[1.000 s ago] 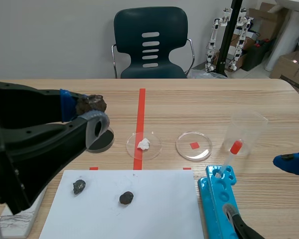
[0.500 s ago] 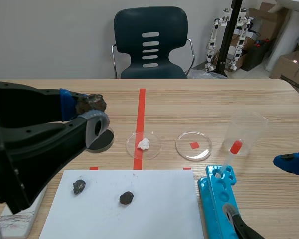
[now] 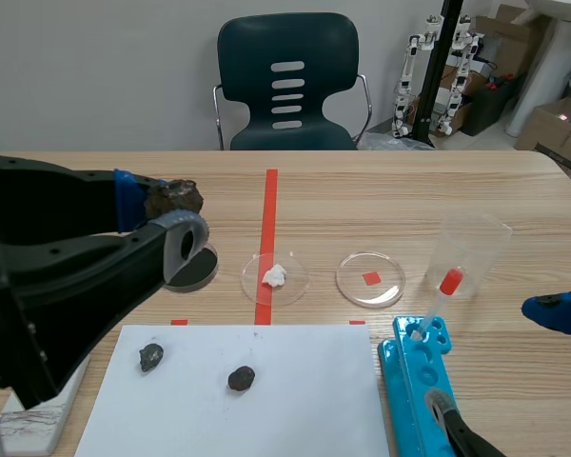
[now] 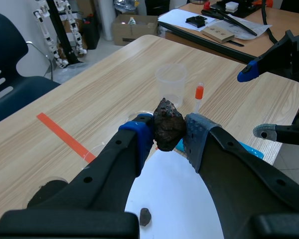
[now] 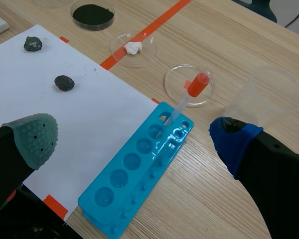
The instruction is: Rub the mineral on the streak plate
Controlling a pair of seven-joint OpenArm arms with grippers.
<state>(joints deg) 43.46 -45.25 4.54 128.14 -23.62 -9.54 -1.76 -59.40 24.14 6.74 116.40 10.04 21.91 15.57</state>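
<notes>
My left gripper (image 4: pixel 168 133) is shut on a dark, rough mineral (image 4: pixel 168 124) and holds it raised above the table's left side. In the scene view the mineral (image 3: pixel 176 197) sits between the blue and grey pads. The white streak plate (image 3: pixel 29 417), with thin scratch marks on it, lies at the table's near left corner, below and behind that arm. My right gripper (image 5: pixel 134 139) is open with nothing between its fingers, hovering over the blue well tray (image 5: pixel 139 164) near the table's right front.
A white paper sheet (image 3: pixel 295 400) carries two small dark rocks (image 3: pixel 151 357) (image 3: pixel 242 378). Behind it stand a dish of black powder (image 3: pixel 192 268), a dish with a white lump (image 3: pixel 274 276) and a dish with a red square (image 3: pixel 370 278). A red-bulbed pipette (image 3: pixel 438 300) stands in the blue well tray, near a plastic cup (image 3: pixel 471 249).
</notes>
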